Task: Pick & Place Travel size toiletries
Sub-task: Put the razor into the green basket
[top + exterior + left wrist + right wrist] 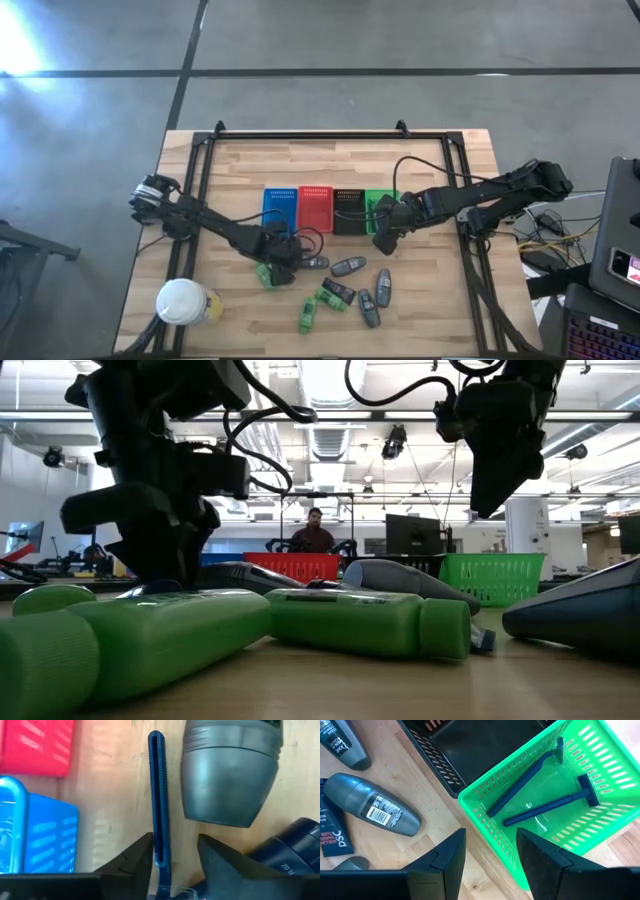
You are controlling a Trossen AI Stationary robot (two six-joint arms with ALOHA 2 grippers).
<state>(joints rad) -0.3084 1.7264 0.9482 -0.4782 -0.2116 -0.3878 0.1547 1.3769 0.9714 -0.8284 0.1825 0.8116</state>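
Four slotted baskets are sitting in a row at the middle of my table: the blue basket [280,209], the red basket [315,207], the black basket [348,211] and the green basket [379,204]. In my right wrist view the green basket [580,805] is holding two dark blue razors [547,807], lying side by side, and the black one's visible floor is showing nothing. At seven o'clock a white-lidded cup [181,301] is standing. My left gripper [283,255] is hovering at six o'clock of the blue basket, its fingers [132,865] standing apart on either side of a third dark blue razor [158,800] lying flat on the wood, with a grey deodorant roll-on [230,770] just beside it at three o'clock. My right gripper [382,240] is hanging open over the green basket's near rim. From above I am counting three green tubes [309,316], about four grey roll-ons [348,267] and one dark packet [338,291], all scattered toward five and six o'clock of the baskets.
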